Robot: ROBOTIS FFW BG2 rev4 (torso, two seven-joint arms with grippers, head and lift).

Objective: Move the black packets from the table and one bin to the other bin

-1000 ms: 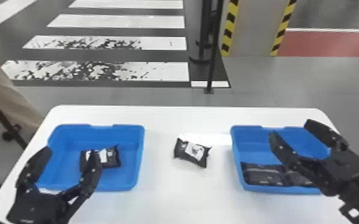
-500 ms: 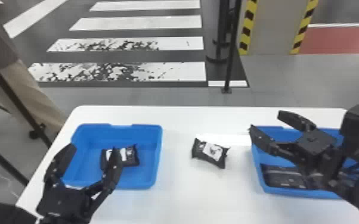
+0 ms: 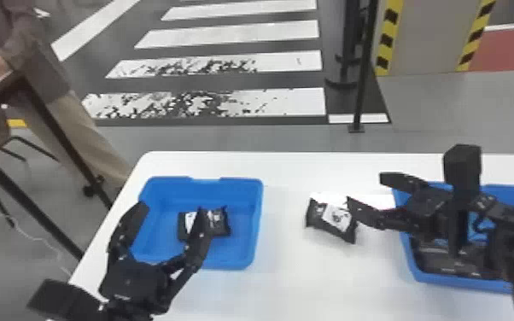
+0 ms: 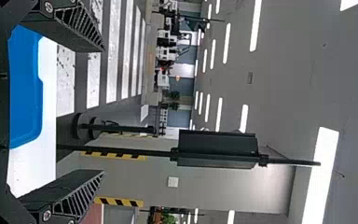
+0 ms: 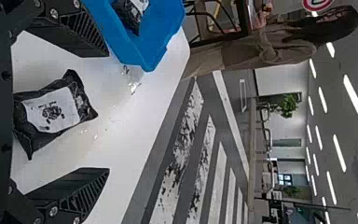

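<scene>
Holds the right gripper wide, near the black packet on the table; holds the left gripper wide, near the other packet in a blue bin.

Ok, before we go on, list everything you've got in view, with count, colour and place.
Left bin: one, blue, left on the table
Right bin: one, blue, right on the table
Loose packet: one, black with a white label, between the bins
Left-bin packets: at least one, black and white, inside
Right-bin packets: count unclear, black, inside
Table: one, white, under the bins
Floor stripes: several, white, beyond the table
Pillar: one, grey with yellow-black bands, behind
Left gripper: one, black, over the left bin, open
Right gripper: one, black, near the loose packet, open
</scene>
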